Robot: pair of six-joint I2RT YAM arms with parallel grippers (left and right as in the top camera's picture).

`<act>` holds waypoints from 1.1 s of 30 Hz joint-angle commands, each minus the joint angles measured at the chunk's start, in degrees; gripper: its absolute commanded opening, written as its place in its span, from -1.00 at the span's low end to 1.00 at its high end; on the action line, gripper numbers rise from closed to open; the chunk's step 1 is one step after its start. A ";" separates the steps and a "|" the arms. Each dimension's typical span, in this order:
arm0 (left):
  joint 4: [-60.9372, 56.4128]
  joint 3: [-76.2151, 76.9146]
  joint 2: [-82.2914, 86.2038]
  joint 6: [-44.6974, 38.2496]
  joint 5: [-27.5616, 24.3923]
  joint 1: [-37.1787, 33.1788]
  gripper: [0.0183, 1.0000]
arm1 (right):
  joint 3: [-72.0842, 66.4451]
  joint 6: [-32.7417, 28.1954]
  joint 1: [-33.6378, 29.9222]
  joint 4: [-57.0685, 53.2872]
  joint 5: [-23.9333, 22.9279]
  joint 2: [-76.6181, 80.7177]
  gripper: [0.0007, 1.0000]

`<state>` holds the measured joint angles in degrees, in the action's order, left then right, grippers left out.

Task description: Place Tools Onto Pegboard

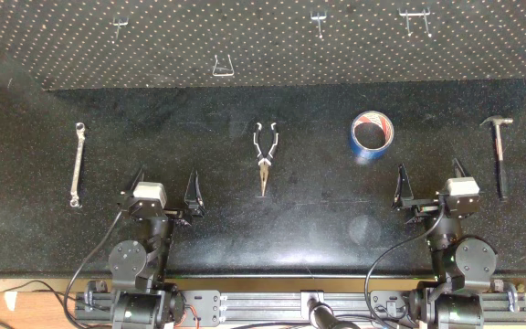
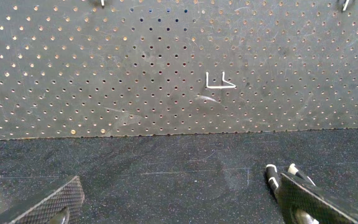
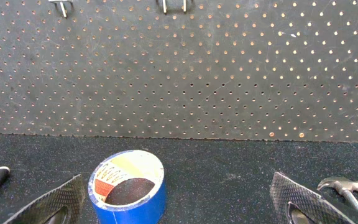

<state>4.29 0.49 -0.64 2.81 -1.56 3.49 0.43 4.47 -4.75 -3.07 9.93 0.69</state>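
Four tools lay in a row on the dark mat [image 1: 327, 206], just near of the pegboard [image 1: 245, 37]: wrench [image 1: 78, 164] at the left, then pliers [image 1: 264, 157], blue tape roll [image 1: 371, 135] and hammer [image 1: 499, 153] at the right (none hung yet). The left gripper [image 1: 165, 187] and right gripper [image 1: 430, 181] sat nearer, both spread wide and holding nothing.

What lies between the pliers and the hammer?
The tape roll sits between the pliers and the hammer, touching neither. The rest of that stretch is bare mat. The top view shows this.
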 commanded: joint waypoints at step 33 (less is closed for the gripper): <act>53.24 58.90 -64.76 -30.80 1.27 -31.65 0.99 | -0.17 1.07 0.20 -0.35 -0.50 -0.52 0.95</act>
<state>55.48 56.40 -60.40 -22.57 -2.76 -24.51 0.43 4.49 -4.75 -3.09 9.72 0.62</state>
